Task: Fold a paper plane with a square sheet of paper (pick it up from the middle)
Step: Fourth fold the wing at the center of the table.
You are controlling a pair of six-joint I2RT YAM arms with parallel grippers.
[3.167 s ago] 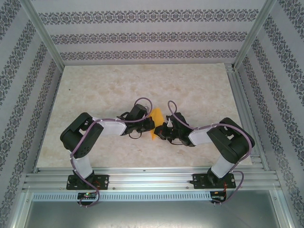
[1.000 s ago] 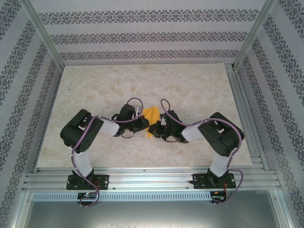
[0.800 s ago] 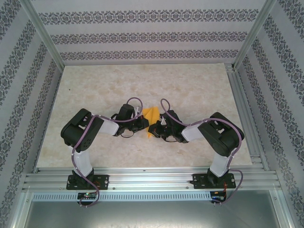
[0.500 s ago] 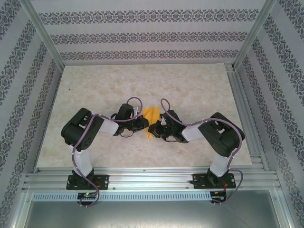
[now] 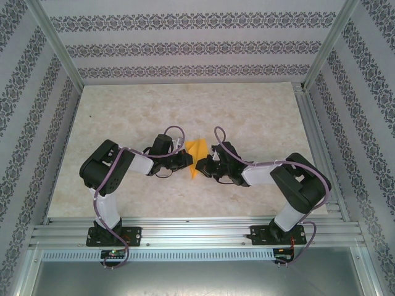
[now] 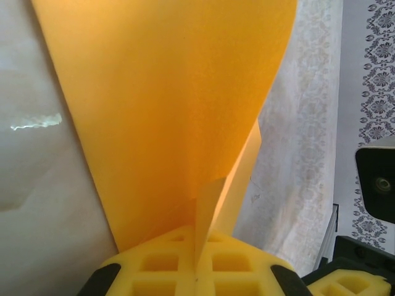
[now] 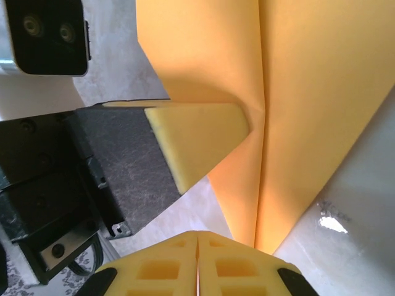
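Paper plane (image 5: pixel 197 158), only part made, sat around the middle of the bench (image 5: pixel 123 117), a little toward its near edge and directly between the two tools. It was thin, matte orange-yellow paper, plain and unmarked, already narrowed to a long pointed wedge with a sharp centre crease down its length. From the left wrist, two layers met in an upright ridge and the sheet fanned out wide and smooth beyond it. The left tool (image 6: pixel 196 266) was fully closed, with that ridge pinched between its soft-looking yellow pads (image 6: pixel 160 271), which were moulded with square recesses. From the right wrist, one tapered pad of that tool lay against the crease. The right tool (image 7: pixel 197 250) had its own pads drawn together with no gap at the seam. The paper's narrow tip ran under the edge of one pad, and whether any of it was caught could not be told. The step in hand looked like setting the centre fold and shaping the wings, not the first pick-up. The next move would likely call for the right tool to take a loose flap or press along the crease while the left tool anchored the ridge. Such light paper would buckle or slip on the smooth, pale marbled bench, so a gentle pull seemed wise.
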